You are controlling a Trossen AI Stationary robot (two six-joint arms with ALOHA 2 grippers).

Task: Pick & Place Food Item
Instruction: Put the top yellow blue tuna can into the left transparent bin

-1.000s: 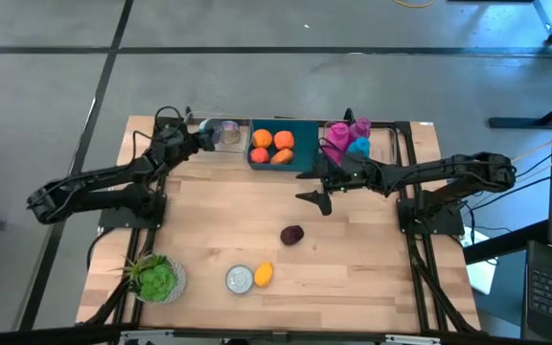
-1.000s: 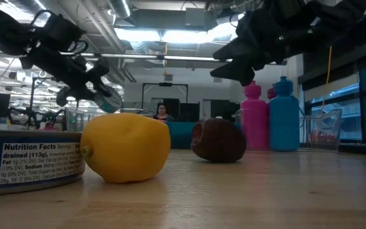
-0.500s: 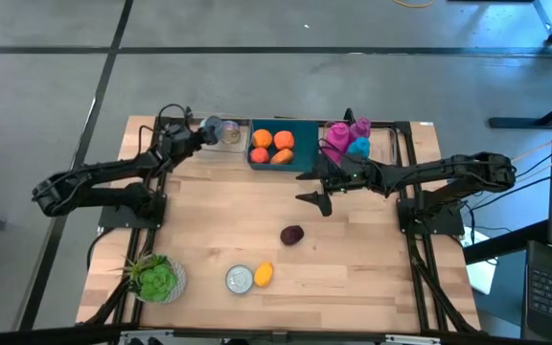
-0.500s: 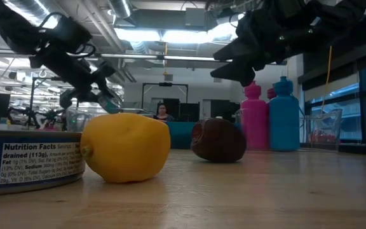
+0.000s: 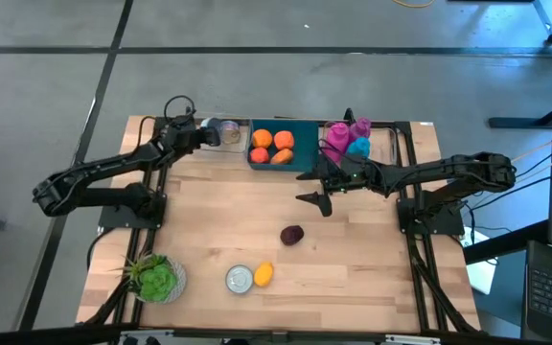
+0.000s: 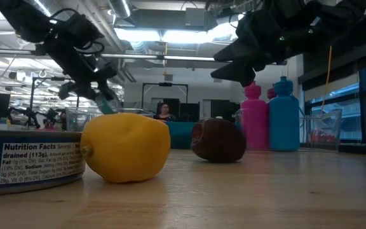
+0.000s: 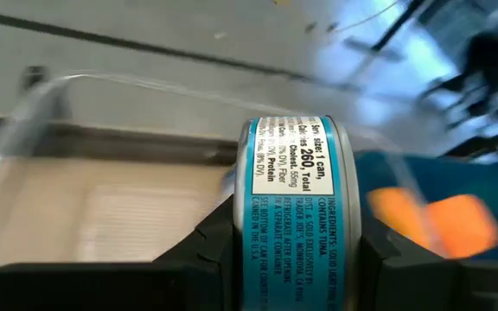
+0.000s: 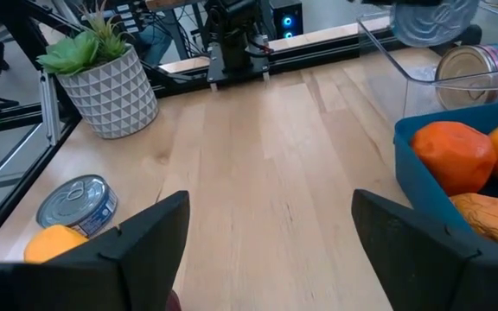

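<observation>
Left gripper (image 5: 209, 129) fingers clamp tin can (image 7: 294, 207) above clear bin (image 5: 226, 133); right gripper (image 5: 316, 196) spread, empty.

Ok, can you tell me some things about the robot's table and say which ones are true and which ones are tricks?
1. The left gripper is holding a can. True.
2. The right gripper is carrying the dark purple fruit. False: its jaws are open and empty, and the fruit lies on the table.
3. The yellow lemon sits right beside a second can near the front of the table. True.
4. The teal bin is empty. False: it holds orange-coloured food.
5. The potted plant stands next to the pink and blue bottles. False: the plant is at the front left corner, the bottles at the back right.
</observation>
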